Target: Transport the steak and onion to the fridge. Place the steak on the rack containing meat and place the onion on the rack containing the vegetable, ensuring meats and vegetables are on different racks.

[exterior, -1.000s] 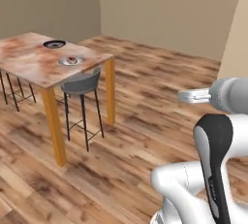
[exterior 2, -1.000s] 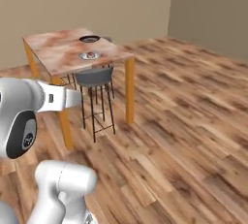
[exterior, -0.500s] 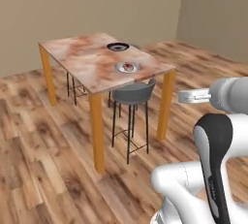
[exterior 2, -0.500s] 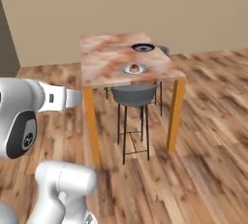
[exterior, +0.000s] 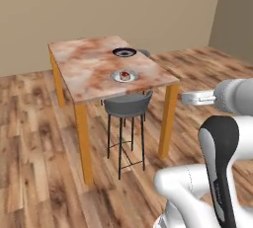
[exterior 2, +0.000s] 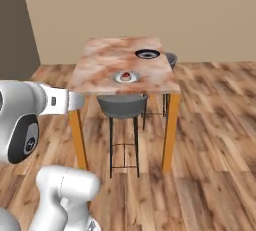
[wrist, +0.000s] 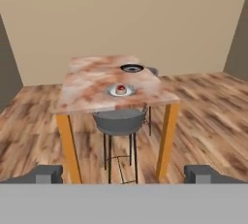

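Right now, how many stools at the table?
2. One grey stool tucked under the table's near edge; a second stool at the far right side, mostly hidden. More may be hidden.

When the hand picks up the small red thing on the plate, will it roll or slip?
The red thing is far and small, so its shape is unclear. It looks low and rounded on the plate, so it may slide rather than roll. The plate looks smooth and may shift on the table.
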Tool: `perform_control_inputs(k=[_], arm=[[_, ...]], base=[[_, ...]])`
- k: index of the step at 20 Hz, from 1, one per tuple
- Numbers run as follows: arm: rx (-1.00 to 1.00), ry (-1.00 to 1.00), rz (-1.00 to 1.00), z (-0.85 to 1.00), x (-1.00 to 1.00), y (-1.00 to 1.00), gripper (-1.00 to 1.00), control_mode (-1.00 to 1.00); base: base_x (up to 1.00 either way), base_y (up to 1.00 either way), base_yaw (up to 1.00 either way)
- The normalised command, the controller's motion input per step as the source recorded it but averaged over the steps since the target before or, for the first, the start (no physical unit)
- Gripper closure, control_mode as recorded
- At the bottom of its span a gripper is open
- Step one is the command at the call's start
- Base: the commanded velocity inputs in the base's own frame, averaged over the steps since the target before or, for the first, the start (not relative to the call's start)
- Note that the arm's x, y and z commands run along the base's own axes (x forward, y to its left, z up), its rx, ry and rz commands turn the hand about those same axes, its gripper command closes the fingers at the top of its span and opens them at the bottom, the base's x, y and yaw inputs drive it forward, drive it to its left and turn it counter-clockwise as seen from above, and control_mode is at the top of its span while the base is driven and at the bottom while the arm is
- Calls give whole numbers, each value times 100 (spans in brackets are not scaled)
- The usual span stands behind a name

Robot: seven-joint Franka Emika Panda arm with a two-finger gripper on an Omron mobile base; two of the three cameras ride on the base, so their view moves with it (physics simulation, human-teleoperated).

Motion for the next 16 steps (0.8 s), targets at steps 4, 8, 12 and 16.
perform_control_inputs(k=[4, 8, 12, 16], arm=[[0, 0, 0, 0, 0, 0, -100, 100], [0, 0, 0, 0, 0, 0, -100, 100], [0, 0, 0, 0, 0, 0, -100, 100], [0, 0, 0, 0, 0, 0, -100, 100]], base=[[98, -52, 20], [100, -9, 16], [100, -1, 17], [100, -28, 27]])
